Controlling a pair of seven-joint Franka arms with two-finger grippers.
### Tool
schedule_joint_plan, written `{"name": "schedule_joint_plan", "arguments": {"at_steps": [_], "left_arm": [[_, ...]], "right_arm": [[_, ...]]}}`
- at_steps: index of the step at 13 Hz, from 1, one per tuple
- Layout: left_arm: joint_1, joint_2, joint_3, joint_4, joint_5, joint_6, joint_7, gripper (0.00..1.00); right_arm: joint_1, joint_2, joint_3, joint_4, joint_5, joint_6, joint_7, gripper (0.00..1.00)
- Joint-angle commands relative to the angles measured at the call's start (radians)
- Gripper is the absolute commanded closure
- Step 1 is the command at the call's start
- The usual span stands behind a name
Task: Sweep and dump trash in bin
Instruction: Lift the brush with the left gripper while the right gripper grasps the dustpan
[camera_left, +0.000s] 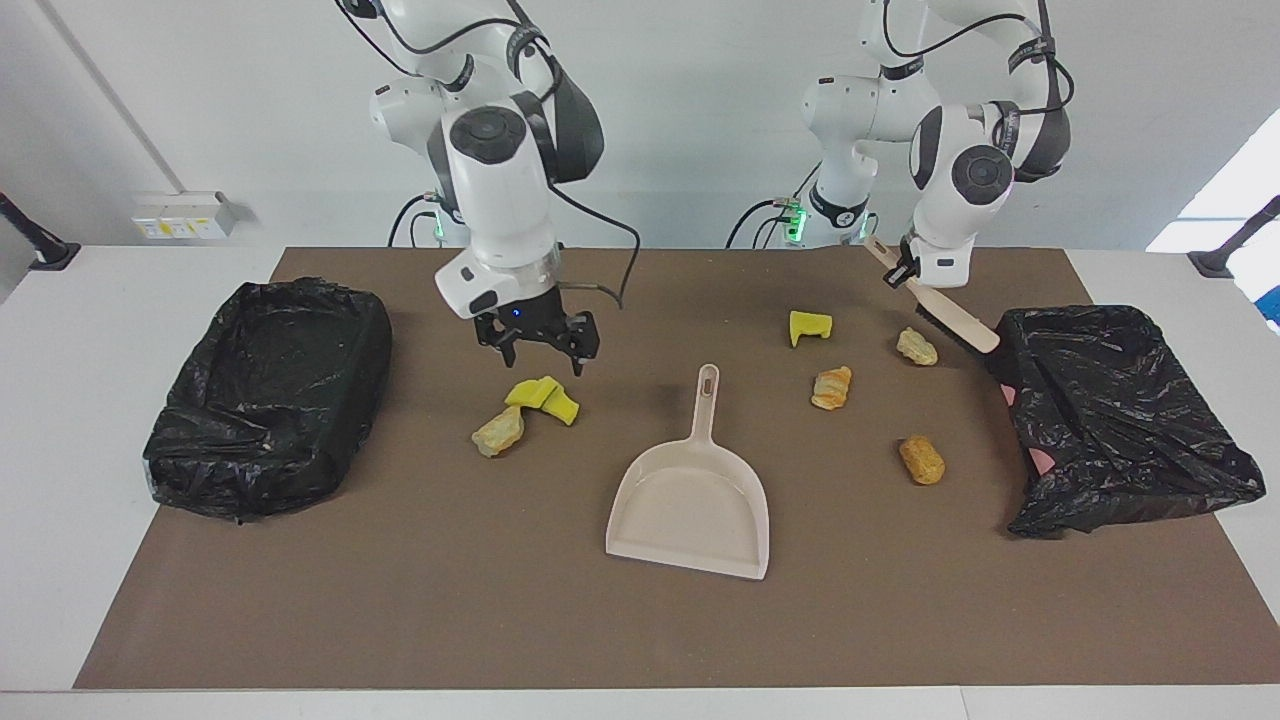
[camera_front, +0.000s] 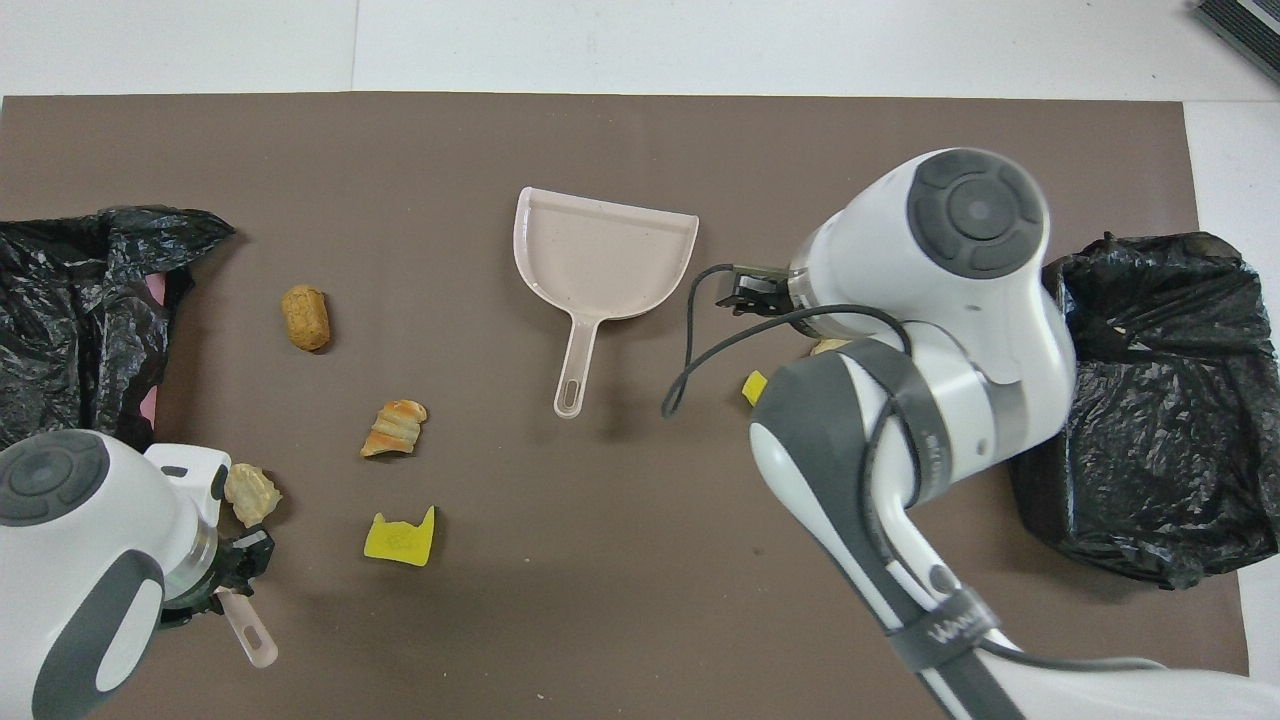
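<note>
On the desk, the light, squishy trash is best swept, brush clenched by the left pincer, right pincer released at the dustpan's 10 o'clock.

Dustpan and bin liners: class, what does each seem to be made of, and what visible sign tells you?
Dustpan: probably moulded plastic, matte beige; smooth, even surface with a raised rim. Bin liners: thin plastic film, glossy black; crumpled folds with shiny highlights.

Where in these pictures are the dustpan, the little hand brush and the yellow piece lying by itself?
dustpan (camera_left: 690, 505): facing view, on the flat floor of its scoop.
hand brush (camera_left: 955, 318): facing view, on its beige back, below the left gripper.
yellow piece (camera_front: 402, 538): overhead view, on its top face.
</note>
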Motion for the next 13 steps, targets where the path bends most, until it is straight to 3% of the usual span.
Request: {"name": "schedule_joint_plan", "arguments": {"at_steps": [1, 3, 5, 7, 10, 13], "left_arm": [[-0.059, -0.079, -0.016, -0.070, 0.008, 0.048, 0.041, 1.00], [-0.174, -0.078, -0.014, -0.067, -0.034, 0.058, 0.038, 1.00], [-0.281, -0.079, -0.014, -0.063, -0.077, 0.077, 0.036, 1.00], [-0.306, -0.071, -0.014, -0.061, -0.147, 0.150, 0.041, 1.00], [-0.288, -0.039, -0.004, 0.036, -0.155, 0.129, 0.074, 1.00], [-0.185, -0.002, -0.002, 0.133, -0.157, 0.077, 0.189, 1.00]], "right_arm": [[0.077, 0.102, -0.003, 0.089, 0.039, 0.033, 0.116, 0.00], [0.142, 0.191, -0.003, 0.145, 0.041, 0.087, 0.258, 0.00], [0.188, 0.238, 0.000, 0.147, 0.027, 0.132, 0.255, 0.00], [0.196, 0.247, 0.003, 0.142, 0.049, 0.133, 0.180, 0.00], [0.200, 0.247, 0.009, 0.131, 0.102, 0.142, 0.134, 0.00], [0.208, 0.253, 0.026, 0.119, 0.099, 0.147, 0.109, 0.00]]}}
